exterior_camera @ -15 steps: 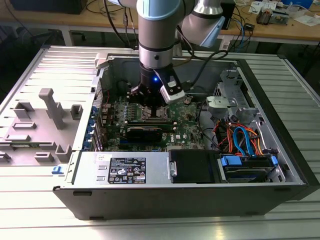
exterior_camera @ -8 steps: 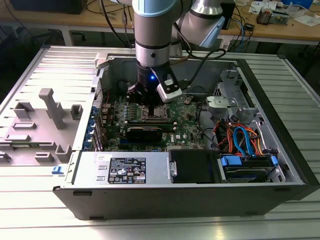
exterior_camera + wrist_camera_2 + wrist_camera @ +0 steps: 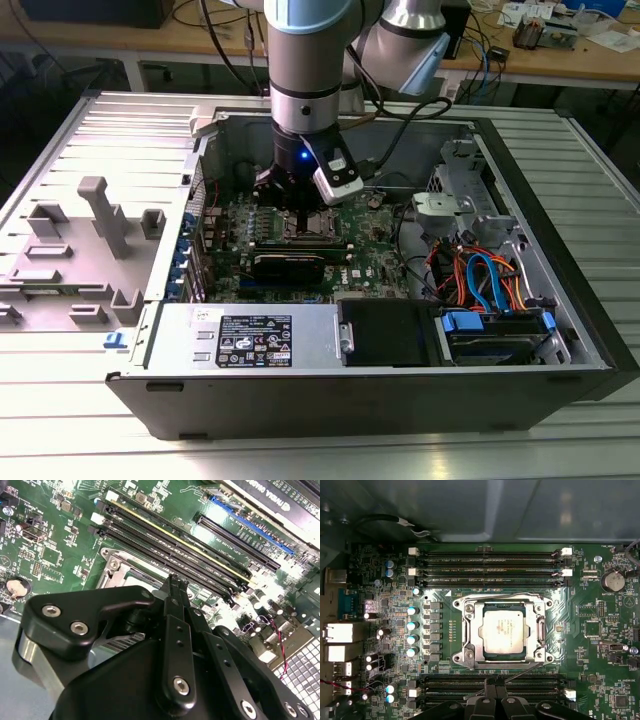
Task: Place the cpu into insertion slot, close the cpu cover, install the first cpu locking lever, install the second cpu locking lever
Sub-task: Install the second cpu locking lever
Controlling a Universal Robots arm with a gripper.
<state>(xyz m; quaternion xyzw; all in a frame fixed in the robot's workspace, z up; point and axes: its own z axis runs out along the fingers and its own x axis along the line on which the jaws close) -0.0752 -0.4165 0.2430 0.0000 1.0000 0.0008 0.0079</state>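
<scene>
We note printed matter first. A white label (image 3: 254, 341) with dense black print lies on the grey metal cover at the lower middle of the exterior view. We do not transcribe it. The cpu (image 3: 504, 630) carries fine engraved text on its silvery top, and the green motherboard (image 3: 600, 630) bears small white markings throughout.

The cpu sits flat in the insertion slot (image 3: 465, 608), square to the slot's metal rim. The cpu cover (image 3: 479, 631) lies down over it, framing the chip through its cut-out middle. One thin wire lever (image 3: 525, 670) runs slantwise across the slot's edge on the gripper's side, between the slot and the nearer bank of memory slots (image 3: 490, 682). We cannot tell whether it is latched.

The arm (image 3: 310, 60) stands nearly vertical in the upper middle of the exterior view, reaching down into the open computer case (image 3: 560, 300). The gripper (image 3: 300, 203) points straight at the board, low over the socket area (a blue light glows on the wrist). In both wrist views the gripper (image 3: 175, 582) (image 3: 493, 686) has its fingertips brought together with no gap, just beside the slanted lever. We cannot tell whether they touch it.
</scene>
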